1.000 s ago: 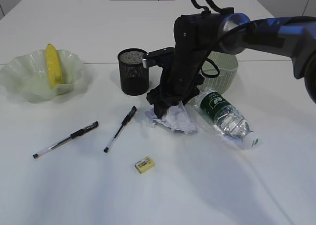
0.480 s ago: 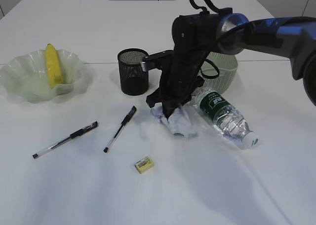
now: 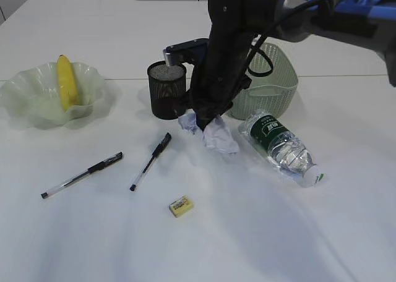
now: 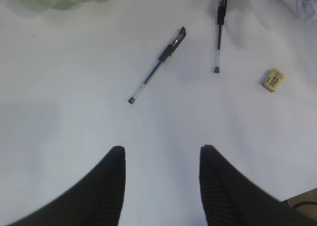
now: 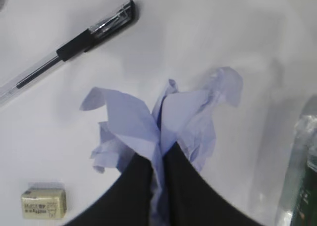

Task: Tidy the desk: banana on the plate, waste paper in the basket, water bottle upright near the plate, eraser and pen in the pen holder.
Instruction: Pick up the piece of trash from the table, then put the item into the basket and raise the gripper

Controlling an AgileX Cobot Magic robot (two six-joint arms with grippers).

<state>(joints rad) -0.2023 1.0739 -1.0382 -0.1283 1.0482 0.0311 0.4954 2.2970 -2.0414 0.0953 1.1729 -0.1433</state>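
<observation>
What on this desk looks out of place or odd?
The water bottle lies on its side beside the basket. Two pens and the eraser lie loose. The right pincer pinches the waste paper.

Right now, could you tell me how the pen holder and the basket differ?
The pen holder is a black mesh cylinder; the basket is sage-green woven-pattern plastic. The pen holder is narrower, the basket wider and oval. The pen holder stands left of the arm, the basket behind it on the right. Both stand upright on the desk.
</observation>
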